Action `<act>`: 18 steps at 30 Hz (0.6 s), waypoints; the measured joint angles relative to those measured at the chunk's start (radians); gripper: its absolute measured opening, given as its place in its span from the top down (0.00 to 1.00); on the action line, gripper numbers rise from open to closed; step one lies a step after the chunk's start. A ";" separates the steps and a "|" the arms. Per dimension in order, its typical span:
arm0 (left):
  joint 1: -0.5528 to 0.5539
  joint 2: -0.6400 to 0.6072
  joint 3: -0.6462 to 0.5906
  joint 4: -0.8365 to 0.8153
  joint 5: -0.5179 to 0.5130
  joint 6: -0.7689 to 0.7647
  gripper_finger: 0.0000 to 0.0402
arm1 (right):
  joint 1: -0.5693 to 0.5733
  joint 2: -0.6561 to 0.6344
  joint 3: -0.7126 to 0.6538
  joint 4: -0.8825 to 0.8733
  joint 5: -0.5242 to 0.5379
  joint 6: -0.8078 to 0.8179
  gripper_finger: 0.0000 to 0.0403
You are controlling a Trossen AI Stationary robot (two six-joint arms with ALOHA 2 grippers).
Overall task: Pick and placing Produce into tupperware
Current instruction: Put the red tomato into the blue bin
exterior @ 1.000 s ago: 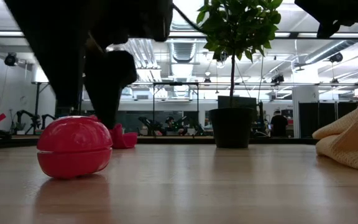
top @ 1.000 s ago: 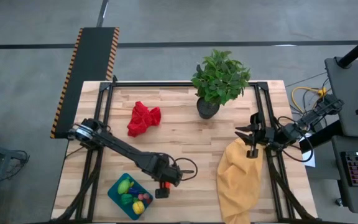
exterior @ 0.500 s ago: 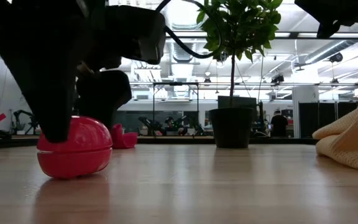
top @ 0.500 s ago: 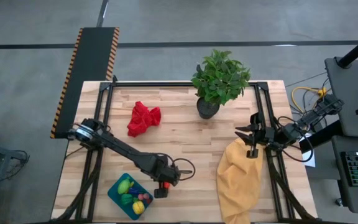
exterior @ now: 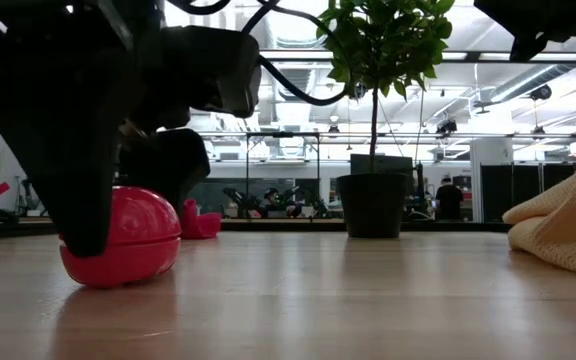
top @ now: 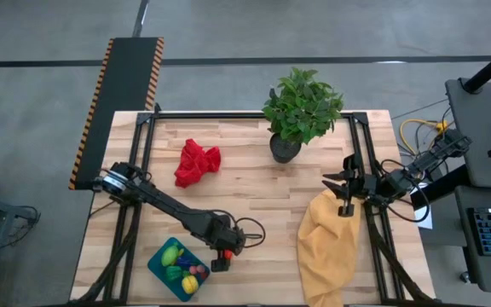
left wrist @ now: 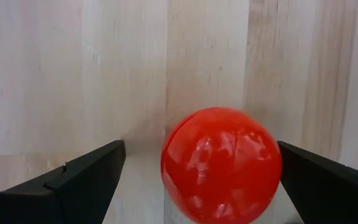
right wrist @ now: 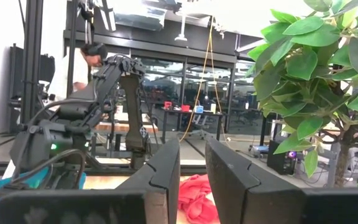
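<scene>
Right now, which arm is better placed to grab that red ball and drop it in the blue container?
Left. Its open left gripper straddles the red ball beside the blue container; the right gripper waits across the table.

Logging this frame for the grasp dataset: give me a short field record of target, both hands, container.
target: red toy tomato, on the table
left hand: open, fingers on either side of the tomato
right hand: idle at the table's right edge, above the yellow cloth
tupperware: beside the left hand, holds green and yellow pieces
</scene>
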 joint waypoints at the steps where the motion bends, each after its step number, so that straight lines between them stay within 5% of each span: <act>1: 0.000 -0.001 -0.006 0.005 -0.001 0.001 0.02 | 0.000 0.000 0.000 0.000 0.000 0.000 0.83; 9: 0.000 -0.003 -0.024 0.017 -0.003 0.002 0.04 | 0.000 0.000 0.000 -0.001 0.000 0.000 0.83; 18: 0.001 -0.001 -0.022 0.013 -0.010 0.002 0.24 | 0.000 0.000 0.000 -0.001 0.000 -0.003 0.83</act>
